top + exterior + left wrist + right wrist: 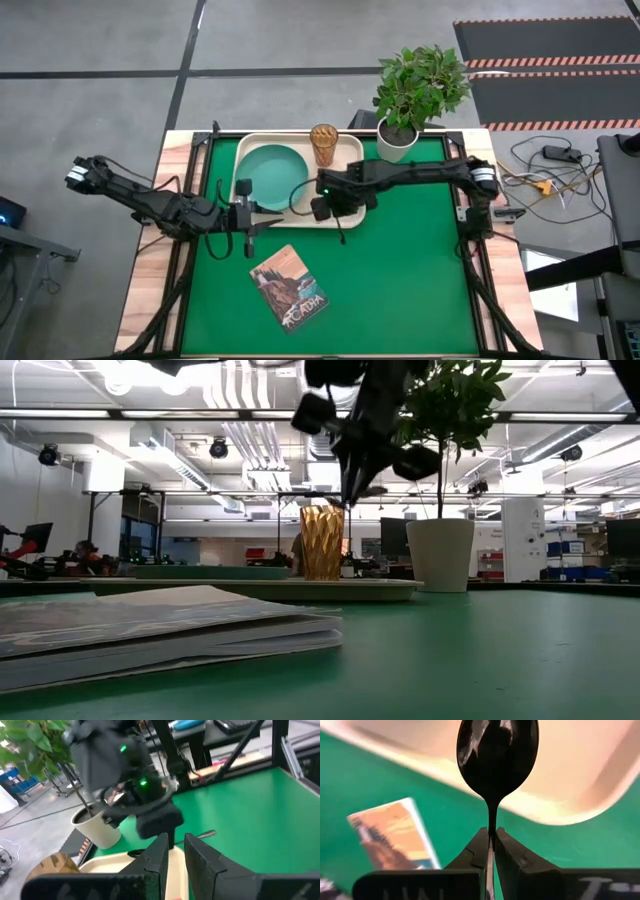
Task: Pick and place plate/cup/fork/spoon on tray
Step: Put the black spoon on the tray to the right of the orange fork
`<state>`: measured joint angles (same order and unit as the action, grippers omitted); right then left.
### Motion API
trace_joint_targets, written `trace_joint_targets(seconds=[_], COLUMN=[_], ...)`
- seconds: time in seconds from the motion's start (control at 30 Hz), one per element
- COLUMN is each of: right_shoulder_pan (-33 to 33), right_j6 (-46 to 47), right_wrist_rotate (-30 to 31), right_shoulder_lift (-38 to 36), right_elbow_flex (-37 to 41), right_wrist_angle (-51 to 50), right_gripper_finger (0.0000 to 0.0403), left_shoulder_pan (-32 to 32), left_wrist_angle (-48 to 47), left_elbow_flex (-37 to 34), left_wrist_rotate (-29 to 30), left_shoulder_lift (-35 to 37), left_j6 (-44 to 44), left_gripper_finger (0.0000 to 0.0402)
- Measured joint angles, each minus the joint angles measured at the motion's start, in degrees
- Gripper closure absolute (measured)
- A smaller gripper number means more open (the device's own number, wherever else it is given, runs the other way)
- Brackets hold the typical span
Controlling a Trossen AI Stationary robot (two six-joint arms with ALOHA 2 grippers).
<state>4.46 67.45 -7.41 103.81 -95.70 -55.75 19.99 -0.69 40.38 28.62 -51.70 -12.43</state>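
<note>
1. Where the high view shows only a thin dark line under the right arm, the right wrist view makes it plain: the right tool [491,851] pinches the spoon [497,757] by its thin handle, fingers pressed close on it, the oval bowl standing out ahead over the tray [580,775] rim.
2. From above, the right tool [322,208] sits at the tray's [352,150] near edge, beside the plate [272,177], which lies inside the tray on its left half.
3. The cup [323,144] stands in the tray at its far edge, apart from the plate; the low view shows its ribbed amber wall upright [322,542], with the right arm hanging down just above it.
4. The left tool [244,212] is held high over the tray's near left corner, its arm reaching in from the left above the surface [400,270]. The left wrist view shows its fingers [159,855] close together with a narrow gap and a sliver of orange-red at the picture's bottom edge; I cannot tell whether they grip anything.
5. A book [288,287] lies on the surface nearer the front, well apart from the tray; a potted plant [418,85] stands at the tray's far right corner.
</note>
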Motion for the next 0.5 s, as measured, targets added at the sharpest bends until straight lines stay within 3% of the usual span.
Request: trace_joint_targets(seconds=[0.27,0.5], right_shoulder_pan=[4.5,7.9], right_j6=[-0.8,0.9], right_wrist_rotate=[-0.1,2.7], right_shoulder_lift=[6.0,10.3], right_elbow_flex=[-6.7,-7.9], right_wrist_angle=[-5.8,-6.0], right_gripper_finger=[0.0391,0.0391], left_shoulder_pan=[0.1,0.1], left_wrist_angle=[-4.7,-4.7], left_elbow_flex=[0.0,0.0], left_wrist_rotate=[0.0,0.0], left_shoulder_lift=[0.0,0.8], left_j6=[0.0,0.0], left_gripper_finger=[0.0357,0.0357])
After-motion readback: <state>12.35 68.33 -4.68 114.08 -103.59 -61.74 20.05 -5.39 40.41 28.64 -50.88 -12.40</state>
